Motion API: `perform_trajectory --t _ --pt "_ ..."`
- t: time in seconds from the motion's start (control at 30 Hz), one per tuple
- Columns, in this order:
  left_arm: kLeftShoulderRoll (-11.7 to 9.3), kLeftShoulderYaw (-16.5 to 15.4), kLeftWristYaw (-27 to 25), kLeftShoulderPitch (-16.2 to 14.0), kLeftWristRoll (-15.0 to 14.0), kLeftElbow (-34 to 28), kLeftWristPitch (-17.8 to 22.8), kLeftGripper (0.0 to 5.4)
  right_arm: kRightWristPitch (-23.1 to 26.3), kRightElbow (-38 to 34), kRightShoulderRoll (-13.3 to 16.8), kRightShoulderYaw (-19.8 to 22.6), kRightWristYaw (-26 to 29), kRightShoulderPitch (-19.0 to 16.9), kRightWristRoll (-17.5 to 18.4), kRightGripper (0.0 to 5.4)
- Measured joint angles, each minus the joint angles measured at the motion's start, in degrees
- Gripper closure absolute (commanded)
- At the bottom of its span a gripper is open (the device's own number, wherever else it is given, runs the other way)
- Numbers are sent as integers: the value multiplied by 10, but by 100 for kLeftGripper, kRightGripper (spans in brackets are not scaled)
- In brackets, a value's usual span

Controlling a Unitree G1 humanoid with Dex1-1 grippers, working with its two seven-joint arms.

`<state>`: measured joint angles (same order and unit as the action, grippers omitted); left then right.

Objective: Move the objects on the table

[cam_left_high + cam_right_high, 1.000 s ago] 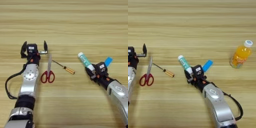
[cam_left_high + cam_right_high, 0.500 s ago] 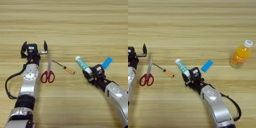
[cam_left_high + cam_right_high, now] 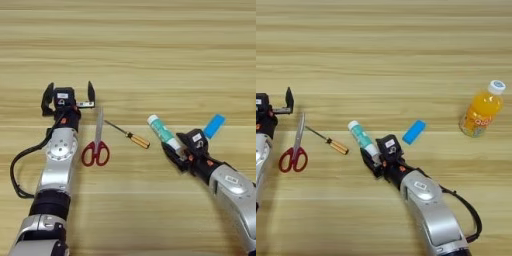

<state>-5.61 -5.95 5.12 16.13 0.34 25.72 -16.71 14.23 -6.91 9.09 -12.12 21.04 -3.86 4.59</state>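
Observation:
My right gripper (image 3: 376, 159) is opening around the lower end of the white-green glue stick (image 3: 361, 136), which lies slanted on the table (image 3: 384, 60) with its white cap pointing up-left. The blue eraser block (image 3: 414, 132) lies just right of that gripper, apart from it. An orange-juice bottle (image 3: 482, 110) with a white cap stands upright at the far right. Left of the glue stick lies the thin screwdriver (image 3: 129, 135) with its amber handle. The red-handled scissors (image 3: 97, 140) lie beside it, blades pointing away. My left gripper (image 3: 69, 92) rests open just left of the scissors' blade tips.
A black cable (image 3: 20, 165) loops out from the left arm near the left edge. Bare wooden planks stretch across the far half of the table.
My right gripper has slid left and slightly nearer with the glue stick in it, drawing away from the blue eraser. The left arm and the other things have stayed put.

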Motion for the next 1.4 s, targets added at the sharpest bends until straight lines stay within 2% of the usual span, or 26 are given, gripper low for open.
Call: perform_trajectory --t 0.4,0.63,1.0,1.4 --pt "0 0 0 0 0 0 0 0 -65 -3 -3 14 -26 1 -12 87" --pt "0 0 0 0 0 0 0 0 -113 9 0 46 -82 14 -53 3" --pt "0 0 0 0 0 0 0 0 -123 35 -2 82 -130 27 -66 3" --pt "0 0 0 0 0 0 0 0 -84 71 -5 104 -146 35 -65 3"
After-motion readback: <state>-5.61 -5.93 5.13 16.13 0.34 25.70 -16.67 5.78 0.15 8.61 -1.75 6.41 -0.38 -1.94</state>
